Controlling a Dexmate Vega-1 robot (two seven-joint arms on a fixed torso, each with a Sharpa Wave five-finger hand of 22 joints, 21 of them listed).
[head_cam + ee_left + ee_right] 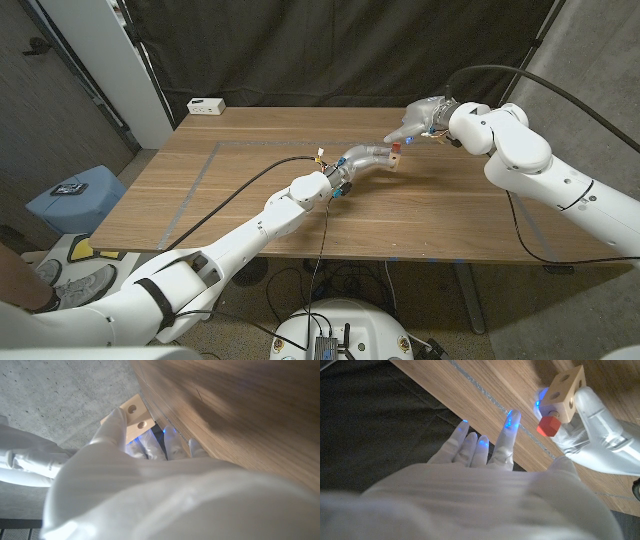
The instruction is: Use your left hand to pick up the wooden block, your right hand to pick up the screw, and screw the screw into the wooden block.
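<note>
Table (260, 215) of brown wood carries grey tape lines and a small white box (206, 105) at its far left corner. Left hand (365, 160) is raised over the table's middle and grips the wooden block (392, 158); in the left wrist view the block (134, 422), pale with round holes, sits between thumb and fingers. Right hand (418, 122) hovers just beyond the block with its fingers (507, 440) extended, slightly apart, holding nothing. Screw (549, 425), with a red head, sits in one face of the wooden block (566, 391) in the right wrist view, the left hand (592, 435) wrapped around that block.
</note>
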